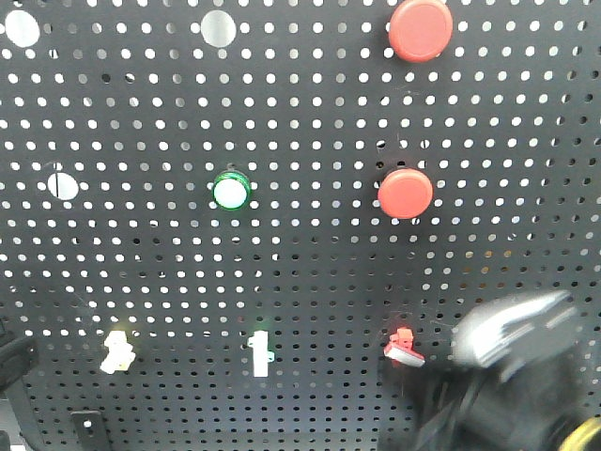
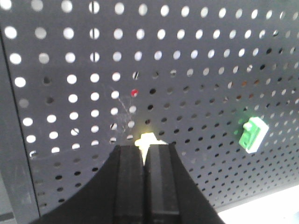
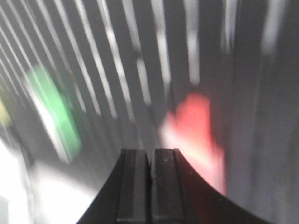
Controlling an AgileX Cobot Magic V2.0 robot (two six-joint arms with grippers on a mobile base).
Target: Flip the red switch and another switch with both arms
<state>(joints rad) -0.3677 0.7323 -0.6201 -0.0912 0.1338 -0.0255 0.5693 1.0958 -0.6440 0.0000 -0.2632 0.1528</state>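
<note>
The red switch (image 1: 406, 346) is a small lever low on the black pegboard (image 1: 310, 272), at the right. In the right wrist view it is a red blur (image 3: 196, 126) just beyond and right of my right gripper (image 3: 151, 151), whose jaws are pressed together. My right arm (image 1: 512, 376) is a blurred dark and silver shape right of and below that switch. The cream switch (image 1: 117, 349) sits low on the left. My left gripper (image 2: 145, 148) is shut, with its tips right at the cream switch (image 2: 148, 139), which peeks out above them.
Two large round red buttons (image 1: 420, 28) (image 1: 406, 193) and a green-ringed lamp (image 1: 230, 191) are higher on the board. A slim white toggle (image 1: 261, 353) stands between the two switches; it looks green (image 2: 252, 135) in the left wrist view. A dark part (image 1: 11, 362) shows at the left edge.
</note>
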